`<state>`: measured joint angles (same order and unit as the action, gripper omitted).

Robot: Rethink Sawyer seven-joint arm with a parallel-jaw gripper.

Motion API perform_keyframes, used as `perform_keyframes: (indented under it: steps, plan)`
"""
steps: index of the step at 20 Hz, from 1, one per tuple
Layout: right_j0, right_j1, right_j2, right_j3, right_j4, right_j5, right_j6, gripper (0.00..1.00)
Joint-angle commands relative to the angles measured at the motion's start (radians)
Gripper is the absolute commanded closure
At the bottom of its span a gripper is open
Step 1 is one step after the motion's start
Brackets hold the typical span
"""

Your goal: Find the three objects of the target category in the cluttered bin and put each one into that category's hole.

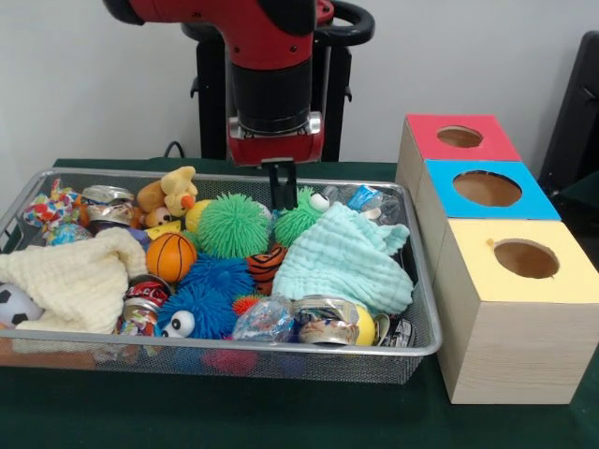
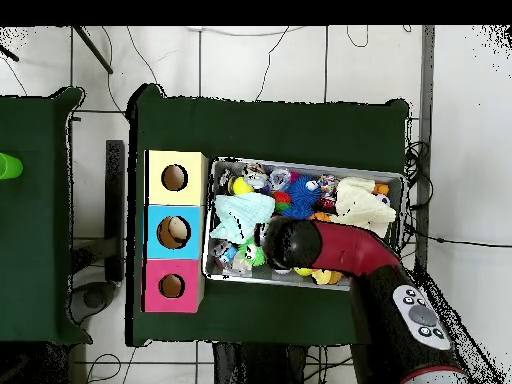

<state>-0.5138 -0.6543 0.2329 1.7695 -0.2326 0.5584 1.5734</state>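
- Front view first: the wire mesh bin (image 1: 426, 347) sits on the green bench (image 1: 281, 416), packed with toys, cans and cloths, and the target things are somewhere in that heap; which category counts cannot be told.
- Centre of the bin, a green spiky ball (image 1: 233, 225) stands tall, with a second green spiky toy with eyes (image 1: 301, 216) just beside it on the right.
- Touching the first ball on its left, an orange mini basketball (image 1: 171, 256); below that, a blue fuzzy toy with big eyes (image 1: 201, 305) near the front wall.
- An orange tiger-striped ball (image 1: 267, 262) is wedged between the blue toy and the mint muslin cloth (image 1: 347, 259), which drapes over the right half.
- At left, a cream cloth (image 1: 75, 281) covers that end, with a small soccer ball (image 1: 14, 305) poking out at the edge.
- At the back left, a yellow plush duck (image 1: 169, 195) beside some tins (image 1: 108, 204).
- Along the front wall, a red drink can (image 1: 143, 305) and a printed tin (image 1: 324, 320) lie on their sides.
- The hand (image 1: 282, 183) hangs from the red and black arm (image 1: 271, 75) over the bin's back rim, just above the gap between the two green toys; its dark fingers look close together, holding nothing, and it's clenched shut.
- Right of the bin, touching it, three wooden boxes run in a row: yellow-topped box (image 1: 519, 309) nearest, blue-topped box (image 1: 482, 192) in the middle, red-topped box (image 1: 454, 140) at the back, each with a round hole.
- Overhead view: the blue box's hole (image 2: 174, 232) shows something pale inside; the arm's bulk hides much of the bin.
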Motion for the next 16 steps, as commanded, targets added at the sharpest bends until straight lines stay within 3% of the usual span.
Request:
perform_keyframes:
  steps: [1, 5, 10, 16]
  plan:
    - [-0.012, 0.057, 0.031, -0.237, 0.041, 0.214, 0.025, 1.00]
    - [-0.016, 0.084, 0.039, -0.289, 0.041, 0.242, 0.029, 1.00]
    - [-0.048, 0.103, 0.067, -0.291, 0.046, 0.225, 0.000, 1.00]
    - [-0.097, 0.120, 0.112, -0.229, 0.016, 0.082, -0.041, 1.00]
